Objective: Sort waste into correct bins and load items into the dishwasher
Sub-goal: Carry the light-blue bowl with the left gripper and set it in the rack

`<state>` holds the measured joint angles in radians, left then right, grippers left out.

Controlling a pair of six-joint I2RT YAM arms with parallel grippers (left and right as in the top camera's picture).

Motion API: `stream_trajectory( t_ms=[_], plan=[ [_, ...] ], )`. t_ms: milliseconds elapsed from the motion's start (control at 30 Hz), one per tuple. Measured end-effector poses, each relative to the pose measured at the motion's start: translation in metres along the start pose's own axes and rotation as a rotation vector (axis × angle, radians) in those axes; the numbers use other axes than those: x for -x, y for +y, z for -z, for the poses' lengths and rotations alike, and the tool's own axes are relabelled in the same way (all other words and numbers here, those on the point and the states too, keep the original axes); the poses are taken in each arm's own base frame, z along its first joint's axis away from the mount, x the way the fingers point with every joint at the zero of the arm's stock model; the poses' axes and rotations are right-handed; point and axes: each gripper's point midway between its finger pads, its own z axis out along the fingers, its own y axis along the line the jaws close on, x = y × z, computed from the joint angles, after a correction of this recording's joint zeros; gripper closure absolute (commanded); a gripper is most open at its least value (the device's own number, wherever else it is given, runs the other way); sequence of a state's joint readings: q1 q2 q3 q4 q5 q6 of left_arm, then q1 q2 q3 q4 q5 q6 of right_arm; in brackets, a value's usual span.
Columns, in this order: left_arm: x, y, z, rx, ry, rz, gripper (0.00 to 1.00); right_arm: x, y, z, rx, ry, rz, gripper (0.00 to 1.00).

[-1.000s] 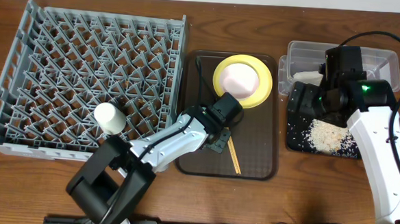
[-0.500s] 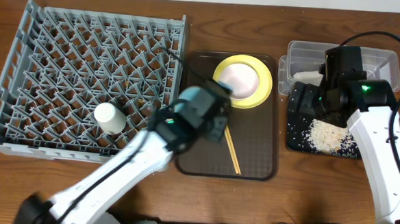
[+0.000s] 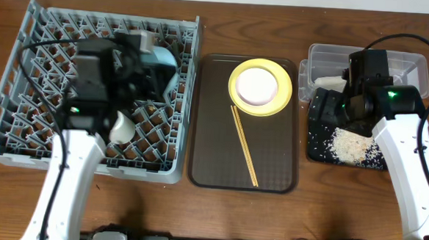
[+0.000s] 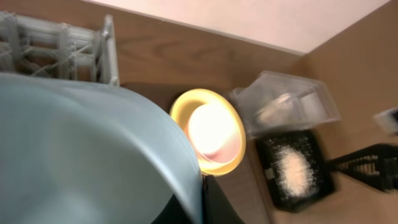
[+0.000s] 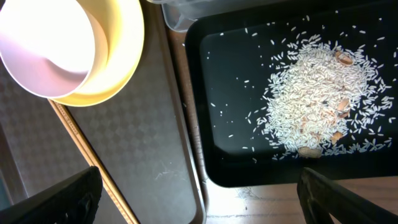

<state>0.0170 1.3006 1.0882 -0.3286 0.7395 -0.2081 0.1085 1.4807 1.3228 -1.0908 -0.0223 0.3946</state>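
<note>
Your left gripper (image 3: 148, 61) is over the grey dish rack (image 3: 49, 45), just left of the brown serving tray (image 3: 271, 167), near the rack's back corner on the tray side. It looks pinched on the rim of the light-blue bowl (image 3: 164, 63). The wrist cam is mostly bowl wall plus two dark fingertips (image 4: 214, 202), so take that as probable. The bowl is tilted on edge over the pegs; I can't tell if it touches them.

The cream cup (image 3: 116, 126) sits in the rack, left of the tray. On the tray, the yellow plate (image 3: 282, 101) is at the back with the white bowl (image 3: 257, 84) in it. The chopsticks (image 3: 244, 145) run diagonally from the plate toward the front edge.

Right of the tray is the black tray (image 3: 318, 144) holding rice scraps (image 3: 349, 145), with the clear tub (image 3: 408, 68) behind it. Your right gripper (image 5: 208, 198) is spread wide with nothing between the fingers, hovering over the serving tray's right edge.
</note>
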Motion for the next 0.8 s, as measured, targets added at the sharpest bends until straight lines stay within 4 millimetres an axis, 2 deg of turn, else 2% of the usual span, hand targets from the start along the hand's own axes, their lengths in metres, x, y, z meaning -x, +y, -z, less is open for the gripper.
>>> stream_trajectory(
  t_ms=[233,333,467,633,733,800],
  plan=[
    [0.031,0.046,0.0,-0.241,-0.054,0.116,0.92,0.0,0.0,0.0,0.0,0.0,0.0,0.02],
    [0.037,0.064,-0.004,-0.33,-0.063,0.153,0.92,0.0,0.0,0.0,0.0,0.001,0.0,0.03],
    [0.038,0.086,-0.012,-0.419,-0.051,0.222,0.92,0.0,0.0,0.0,0.0,0.001,0.0,0.03],
    [0.022,0.116,-0.023,-0.455,0.002,0.386,0.92,0.0,0.0,0.0,0.0,0.001,0.0,0.03],
    [0.018,0.125,-0.02,-0.475,0.014,0.43,0.92,0.0,0.0,0.0,0.0,0.001,0.0,0.04],
    [0.02,0.131,-0.014,-0.469,0.003,0.446,0.83,0.0,0.0,0.0,-0.001,0.001,0.0,0.04]
  ],
)
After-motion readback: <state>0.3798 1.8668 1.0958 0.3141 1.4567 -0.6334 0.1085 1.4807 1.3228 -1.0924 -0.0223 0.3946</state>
